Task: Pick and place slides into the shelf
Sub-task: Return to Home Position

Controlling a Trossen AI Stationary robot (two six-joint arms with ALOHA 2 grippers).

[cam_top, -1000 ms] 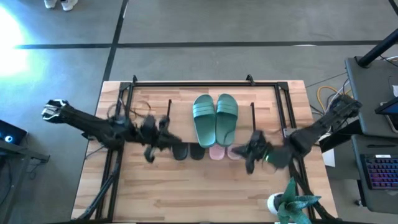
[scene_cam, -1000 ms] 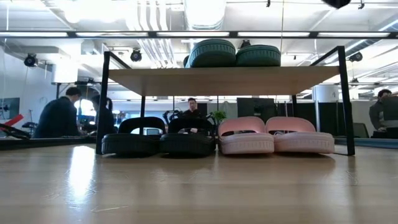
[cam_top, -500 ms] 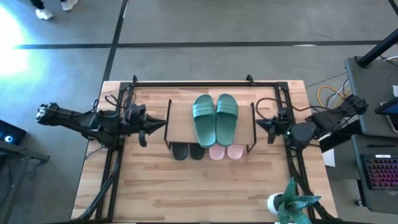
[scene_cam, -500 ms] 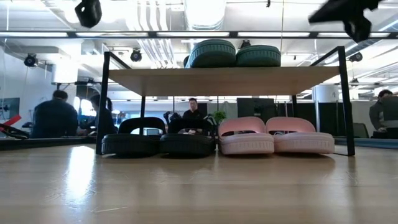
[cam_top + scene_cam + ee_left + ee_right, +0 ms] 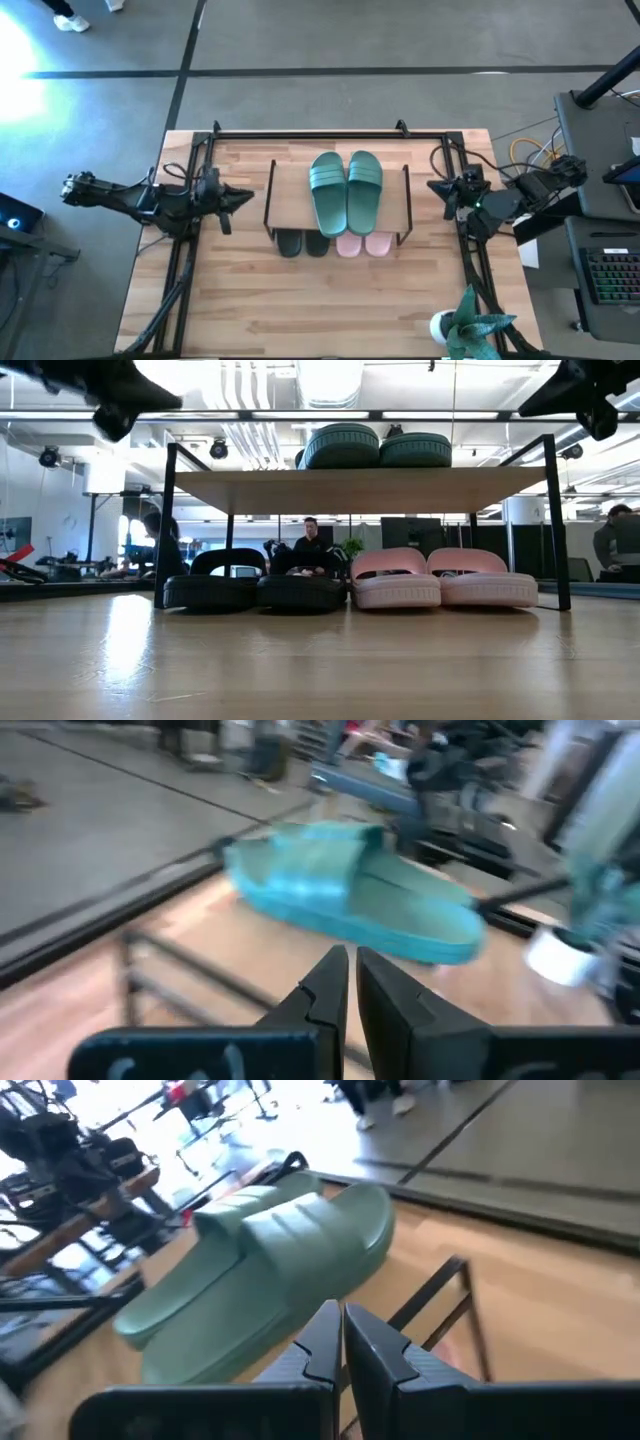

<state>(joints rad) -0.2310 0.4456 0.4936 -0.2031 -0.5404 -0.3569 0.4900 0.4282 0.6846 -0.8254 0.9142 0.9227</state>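
Note:
The shelf (image 5: pixel 290 205) stands mid-table, a wood board on thin black rods. Two teal-green slides (image 5: pixel 346 190) lie side by side on its board. Under the board, on the table, stand two black slides (image 5: pixel 255 590) and two pale pink slides (image 5: pixel 430 588), side by side. My left gripper (image 5: pixel 247 196) is shut and holds nothing, left of the shelf and raised above the table. My right gripper (image 5: pixel 436 186) is shut and holds nothing, right of the shelf. Each wrist view looks past shut fingers (image 5: pixel 348 982) (image 5: pixel 338 1342) at a teal slide.
A large black tube frame (image 5: pixel 310 133) runs along the table's far edge and down both sides. A white pot with a green plant (image 5: pixel 455 325) stands at the near right corner. People sit in the room behind the table (image 5: pixel 312 545).
Both grippers have drawn back from in front of the shelf: the left one toward the table's left edge, the right one toward its right edge, both also toward the far edge. Both have stayed shut. The slides have not moved.

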